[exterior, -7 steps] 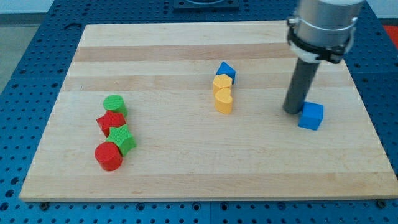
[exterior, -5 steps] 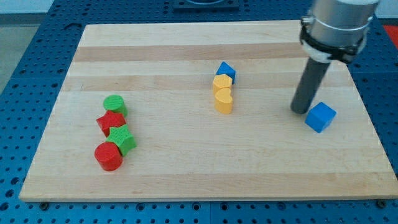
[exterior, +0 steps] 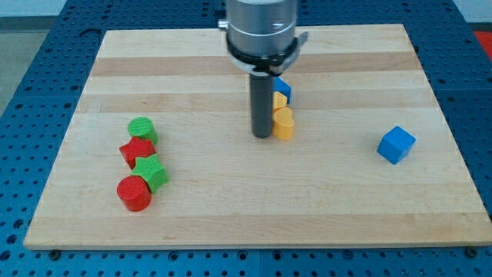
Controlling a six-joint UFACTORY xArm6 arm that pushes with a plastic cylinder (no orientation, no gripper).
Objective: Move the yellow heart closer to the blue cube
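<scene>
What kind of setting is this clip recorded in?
Most likely a robotics lab bench. A wooden board lies on a blue perforated table, small coloured blocks such as the blue cube and the yellow heart sit on it, and my tip rests just left of the heart.

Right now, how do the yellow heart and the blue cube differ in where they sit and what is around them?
The yellow heart sits mid-board, right against my tip on its left; the blue cube lies well off toward the view's right. The yellow heart is packed in a line with another yellow block and a small blue block; the blue cube stands alone, turned corner-on. Both rest flat on the wooden board.
</scene>
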